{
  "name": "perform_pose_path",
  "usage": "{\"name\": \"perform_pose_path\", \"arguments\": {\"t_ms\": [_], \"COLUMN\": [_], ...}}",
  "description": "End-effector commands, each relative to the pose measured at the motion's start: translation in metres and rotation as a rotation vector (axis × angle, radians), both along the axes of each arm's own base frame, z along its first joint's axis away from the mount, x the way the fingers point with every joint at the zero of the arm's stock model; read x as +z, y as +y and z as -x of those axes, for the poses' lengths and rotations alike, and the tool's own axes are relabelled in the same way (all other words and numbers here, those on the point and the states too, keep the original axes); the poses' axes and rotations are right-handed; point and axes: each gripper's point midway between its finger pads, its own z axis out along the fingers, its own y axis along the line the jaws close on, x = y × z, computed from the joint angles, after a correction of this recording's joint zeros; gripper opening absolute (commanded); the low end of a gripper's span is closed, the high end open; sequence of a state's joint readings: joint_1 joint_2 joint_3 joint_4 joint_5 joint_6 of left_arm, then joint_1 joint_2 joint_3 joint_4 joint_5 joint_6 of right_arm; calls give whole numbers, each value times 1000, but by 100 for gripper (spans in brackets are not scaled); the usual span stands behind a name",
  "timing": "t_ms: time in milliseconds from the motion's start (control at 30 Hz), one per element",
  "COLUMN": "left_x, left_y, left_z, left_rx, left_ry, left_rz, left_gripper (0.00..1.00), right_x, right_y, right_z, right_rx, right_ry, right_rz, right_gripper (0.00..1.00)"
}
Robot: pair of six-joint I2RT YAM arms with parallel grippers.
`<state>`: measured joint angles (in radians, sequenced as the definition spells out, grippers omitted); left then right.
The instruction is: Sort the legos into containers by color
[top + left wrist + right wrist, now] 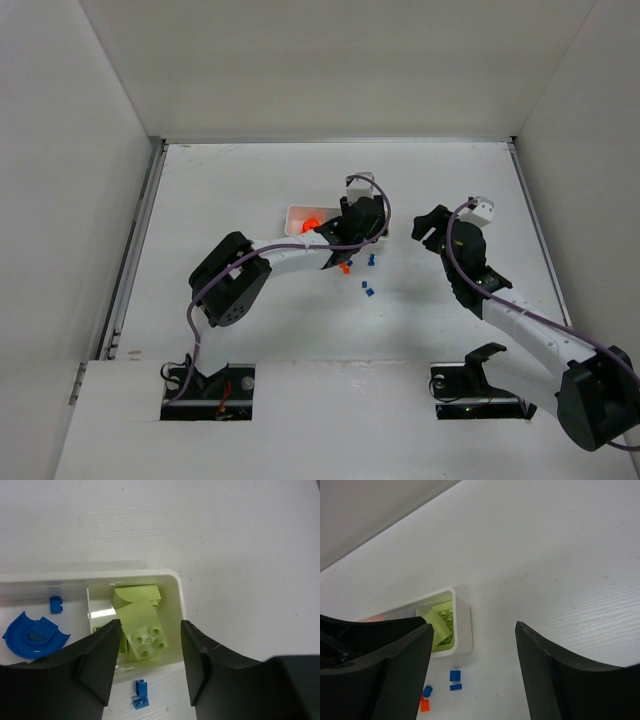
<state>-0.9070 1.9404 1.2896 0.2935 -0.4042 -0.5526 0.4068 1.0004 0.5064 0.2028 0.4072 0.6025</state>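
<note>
The white tray (296, 212) lies mid-table. In the left wrist view its right end compartment (180, 600) holds light-green bricks (142, 632), one tilted on another. The compartment beside it holds a blue curved piece (30, 636) and a small blue bit (56, 605). Orange pieces (311, 224) show in the tray's left compartment. My left gripper (362, 222) hangs open and empty over the green compartment (150, 630). Blue bits (367, 289) and an orange bit (345, 268) lie on the table near the tray. My right gripper (432, 228) is open and empty, to the right of the tray (462, 625).
A blue bit (141, 694) lies just outside the tray's near wall. The right wrist view shows blue bits (455, 679), a blue round bit (427, 691) and an orange bit (424, 704) on the table. White walls enclose the table.
</note>
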Motion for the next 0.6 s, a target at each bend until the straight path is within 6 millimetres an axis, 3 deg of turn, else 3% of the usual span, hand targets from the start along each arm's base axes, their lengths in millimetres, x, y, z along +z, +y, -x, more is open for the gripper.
{"name": "perform_pose_path", "arguments": {"t_ms": [0, 133, 267, 300, 367, 567], "left_x": [44, 60, 67, 65, 59, 22], "left_y": [-6, 1, 16, 23, 33, 85], "left_z": [-7, 1, 23, 33, 50, 99], "left_rx": [1, -10, -20, -27, -41, -58], "left_ry": [-92, -113, -114, -114, -110, -86], "left_rz": [34, 48, 58, 49, 36, -7], "left_gripper": [51, 55, 49, 46, 43, 38], "right_x": [14, 11, 14, 16, 19, 5], "right_y": [2, 4, 14, 21, 32, 93], "right_z": [-2, -3, -3, -1, 2, 32], "right_rx": [4, 9, 44, 69, 107, 310], "right_ry": [-54, -44, -45, -50, -54, 1], "right_rz": [-33, -25, -3, 11, 30, 104], "right_gripper": [72, 72, 56, 48, 41, 38]}}
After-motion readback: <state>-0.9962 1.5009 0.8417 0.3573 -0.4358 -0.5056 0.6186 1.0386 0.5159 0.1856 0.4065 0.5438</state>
